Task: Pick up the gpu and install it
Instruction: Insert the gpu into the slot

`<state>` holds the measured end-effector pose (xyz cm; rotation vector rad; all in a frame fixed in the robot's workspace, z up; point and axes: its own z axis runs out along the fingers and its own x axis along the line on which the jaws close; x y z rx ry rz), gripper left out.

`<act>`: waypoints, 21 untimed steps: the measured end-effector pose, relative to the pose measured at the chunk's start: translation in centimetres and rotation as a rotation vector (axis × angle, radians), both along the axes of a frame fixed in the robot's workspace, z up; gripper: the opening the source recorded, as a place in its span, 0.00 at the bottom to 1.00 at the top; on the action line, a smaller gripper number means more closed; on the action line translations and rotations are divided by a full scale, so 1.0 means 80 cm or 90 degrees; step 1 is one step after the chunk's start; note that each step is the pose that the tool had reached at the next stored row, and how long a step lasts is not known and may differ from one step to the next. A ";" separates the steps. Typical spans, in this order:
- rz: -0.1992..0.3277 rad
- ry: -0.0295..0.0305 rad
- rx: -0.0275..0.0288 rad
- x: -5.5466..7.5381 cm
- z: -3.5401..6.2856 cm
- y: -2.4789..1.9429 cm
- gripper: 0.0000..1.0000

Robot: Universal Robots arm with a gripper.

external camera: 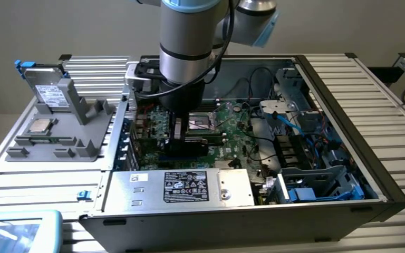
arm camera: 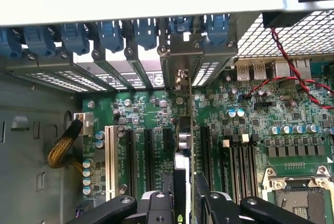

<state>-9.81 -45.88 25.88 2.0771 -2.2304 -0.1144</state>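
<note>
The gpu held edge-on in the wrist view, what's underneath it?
The green motherboard, with black expansion slots on either side of the gpu. Whatever lies directly beneath is hidden by the card itself and the tool.

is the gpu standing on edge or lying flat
On edge: the gpu shows edge-on in the gripper, over the motherboard slots. Seated or not: cannot tell.

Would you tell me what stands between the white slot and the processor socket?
In the wrist view, the gpu, edge-on in the pincer, and black slots stand between them.
</note>
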 end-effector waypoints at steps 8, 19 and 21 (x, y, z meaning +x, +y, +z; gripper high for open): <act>0.002 0.0002 0.0003 0.001 0.000 -0.0001 0.27; 0.006 0.0003 0.0002 0.001 -0.001 -0.0033 0.27; 0.006 0.0003 0.0002 0.001 -0.001 -0.0033 0.27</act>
